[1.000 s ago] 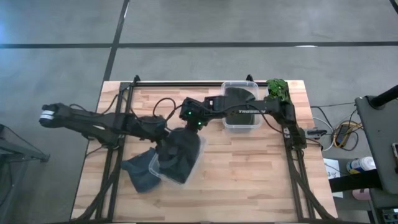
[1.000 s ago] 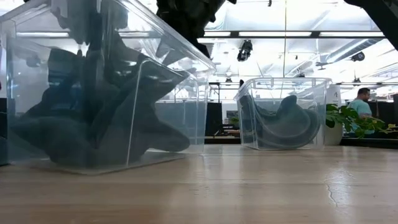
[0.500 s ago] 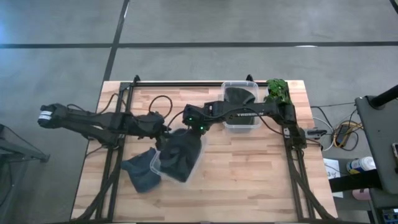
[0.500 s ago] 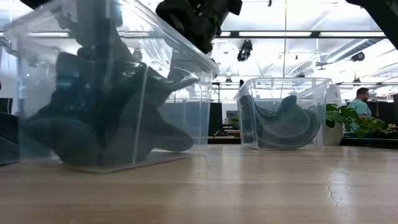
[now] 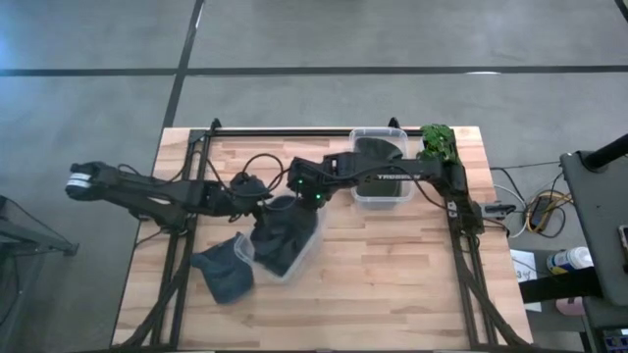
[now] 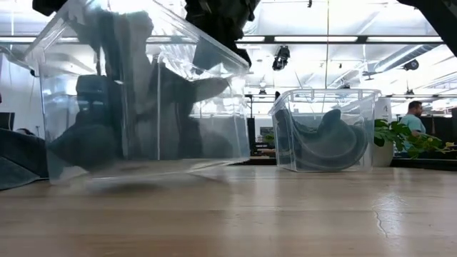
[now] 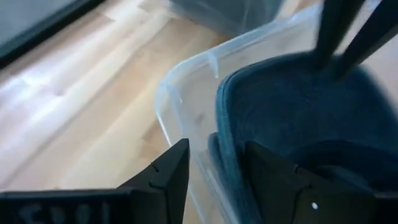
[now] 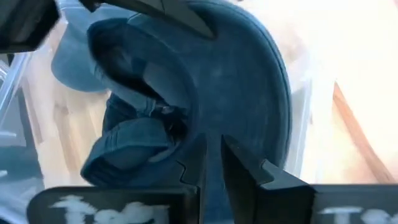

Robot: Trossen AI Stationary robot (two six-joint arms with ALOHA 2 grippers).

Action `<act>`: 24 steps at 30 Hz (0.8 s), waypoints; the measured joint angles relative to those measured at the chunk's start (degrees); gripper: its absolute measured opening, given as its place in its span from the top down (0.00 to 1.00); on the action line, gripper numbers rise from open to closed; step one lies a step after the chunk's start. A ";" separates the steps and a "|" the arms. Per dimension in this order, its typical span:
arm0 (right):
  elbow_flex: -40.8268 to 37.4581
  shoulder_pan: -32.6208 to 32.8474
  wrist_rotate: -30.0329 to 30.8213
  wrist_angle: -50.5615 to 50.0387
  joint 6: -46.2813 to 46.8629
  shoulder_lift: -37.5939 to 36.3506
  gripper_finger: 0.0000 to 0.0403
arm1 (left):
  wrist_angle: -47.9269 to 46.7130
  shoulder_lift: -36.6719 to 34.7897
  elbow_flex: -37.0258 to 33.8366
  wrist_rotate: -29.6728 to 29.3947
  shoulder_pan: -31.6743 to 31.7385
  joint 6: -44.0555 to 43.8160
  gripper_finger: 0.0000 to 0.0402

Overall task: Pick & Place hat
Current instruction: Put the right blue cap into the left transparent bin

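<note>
Clear plastic is the weak point: the near bin (image 6: 143, 100) sits tipped in the low view, one bottom edge off the wooden table (image 5: 392, 284), so a further pull could roll it over or drag it along the boards. I judge the cause would be both arms tugging on the same load while the cloth is still jammed against the walls.

That load is a dark blue denim hat (image 5: 285, 235), stuffed in the tilted bin with its brim riding over the rim. The left gripper (image 7: 214, 165) straddles that rim, fingers parted a little, one outside the wall and one inside against the hat; whether it actually pinches anything is hard to say. The right gripper (image 8: 211, 162) is at the hat's brim, its fingers almost together with a fold of denim seemingly caught between them.

More blue cloth (image 5: 221, 275) lies on the table just beside the bin. A second bin (image 5: 381, 165), already holding a dark hat, stands well apart at the far edge, beside a plant (image 5: 440, 142).
</note>
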 joint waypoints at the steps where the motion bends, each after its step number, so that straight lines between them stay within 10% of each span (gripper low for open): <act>1: 0.91 0.04 0.36 -0.97 0.00 0.00 0.89 | -0.47 -0.44 0.10 -0.70 0.00 0.83 0.62; 24: 2.59 8.10 12.19 -11.15 7.91 -0.20 0.89 | 0.72 -1.52 0.63 6.80 -0.11 6.94 0.62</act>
